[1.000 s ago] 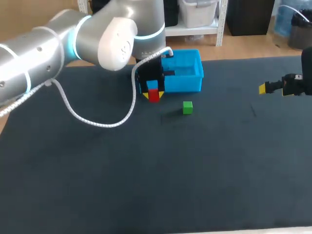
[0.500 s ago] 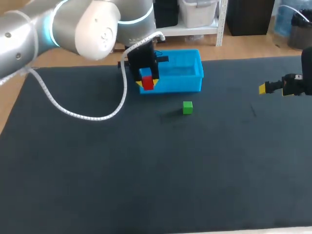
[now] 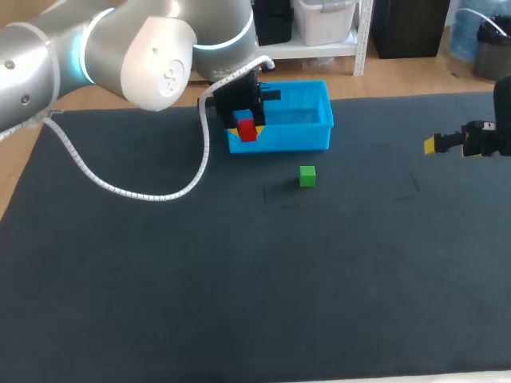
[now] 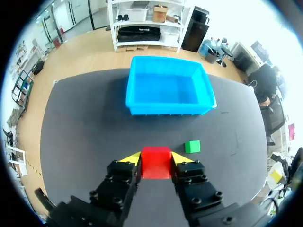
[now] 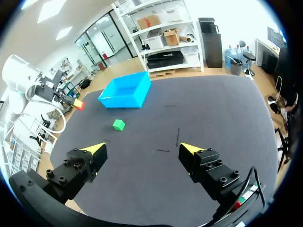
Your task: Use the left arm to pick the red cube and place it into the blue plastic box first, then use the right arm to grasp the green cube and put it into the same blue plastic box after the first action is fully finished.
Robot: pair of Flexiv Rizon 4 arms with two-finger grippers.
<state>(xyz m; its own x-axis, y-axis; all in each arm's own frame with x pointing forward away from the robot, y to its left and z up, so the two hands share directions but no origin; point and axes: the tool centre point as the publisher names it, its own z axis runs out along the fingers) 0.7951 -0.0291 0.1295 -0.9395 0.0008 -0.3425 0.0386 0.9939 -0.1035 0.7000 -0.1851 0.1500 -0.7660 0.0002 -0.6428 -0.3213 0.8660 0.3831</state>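
red cube in left hand, lifted higher, closer to blue box

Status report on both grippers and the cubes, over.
Left gripper shut on red cube, blue box ahead. Right gripper open, holding nothing. Green cube lies before the box; nothing blocks the way.

My left arm is a run of fat, rounded silver-grey tubes, with a white round cap on one joint, pale blue glowing rings at the seams and a white ribbed cable trailing off it. Both sets of jaws are blocky matt black, studded with round black screws. Every finger ends in a bright yellow wedge-shaped tip.
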